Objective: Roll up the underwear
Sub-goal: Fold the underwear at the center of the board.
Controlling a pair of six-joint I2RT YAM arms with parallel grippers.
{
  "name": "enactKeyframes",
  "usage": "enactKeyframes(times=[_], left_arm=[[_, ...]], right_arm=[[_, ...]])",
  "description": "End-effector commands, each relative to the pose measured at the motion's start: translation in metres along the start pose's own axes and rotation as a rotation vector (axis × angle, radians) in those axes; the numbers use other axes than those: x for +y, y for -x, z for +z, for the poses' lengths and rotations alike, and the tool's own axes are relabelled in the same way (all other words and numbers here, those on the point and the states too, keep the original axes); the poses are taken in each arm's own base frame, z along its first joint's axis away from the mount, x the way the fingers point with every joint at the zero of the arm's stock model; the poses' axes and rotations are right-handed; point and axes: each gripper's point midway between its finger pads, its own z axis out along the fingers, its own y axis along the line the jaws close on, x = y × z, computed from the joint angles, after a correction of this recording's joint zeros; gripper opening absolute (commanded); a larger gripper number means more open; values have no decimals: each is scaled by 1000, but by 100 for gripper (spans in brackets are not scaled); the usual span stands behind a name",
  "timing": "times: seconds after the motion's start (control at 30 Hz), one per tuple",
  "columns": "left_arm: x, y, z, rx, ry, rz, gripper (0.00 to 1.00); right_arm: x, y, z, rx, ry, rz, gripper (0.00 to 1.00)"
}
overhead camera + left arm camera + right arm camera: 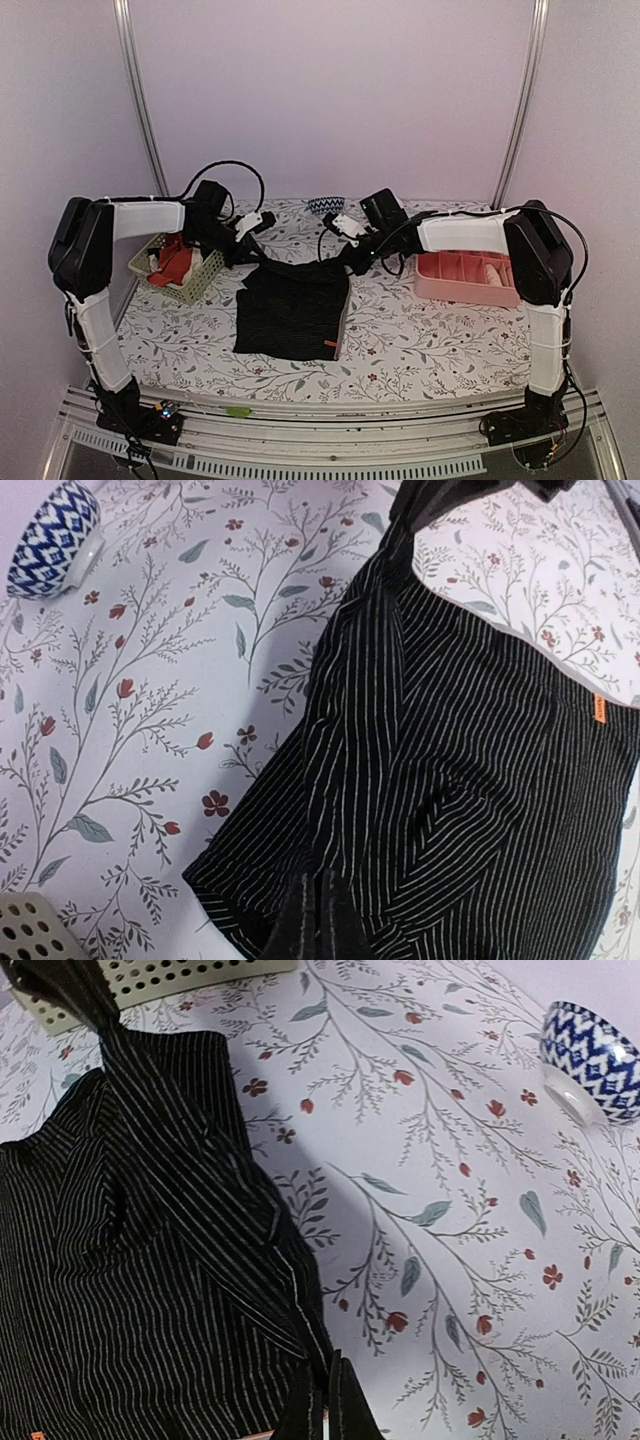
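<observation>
Floral table (420,330); red underwear (178,262) overhead only

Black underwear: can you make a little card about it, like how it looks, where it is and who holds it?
look: black underwear, thin pale stripes, orange tag
place: spread on the flowery table
held by: left claw and right claw, both shut on its far corners
rolled: not yet
nearby: basket holding red-orange underwear, pink tray, blue-white bowl

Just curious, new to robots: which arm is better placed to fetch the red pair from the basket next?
Left, likely: the basket sits beside it, though its jaws are shut on the black underwear.
</observation>
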Motion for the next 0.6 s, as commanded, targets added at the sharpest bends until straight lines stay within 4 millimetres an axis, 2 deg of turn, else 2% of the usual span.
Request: enactKeyframes(times=[0.0,0.23,0.43,0.57], left_arm=[[-12,13,-20,-57,-3,56,0],[-38,-4,-25,-37,-64,50,0],[-63,-30,-30,22,-99,64,0],[-79,-48,-33,53,-108,82,0]], right_arm=[[33,22,-17,-74,69,-90,0],[66,16,-22,-61,131,-132,0],[84,6,-26,-32,181,-114,0],[107,1,-33,-22,249,-92,0]])
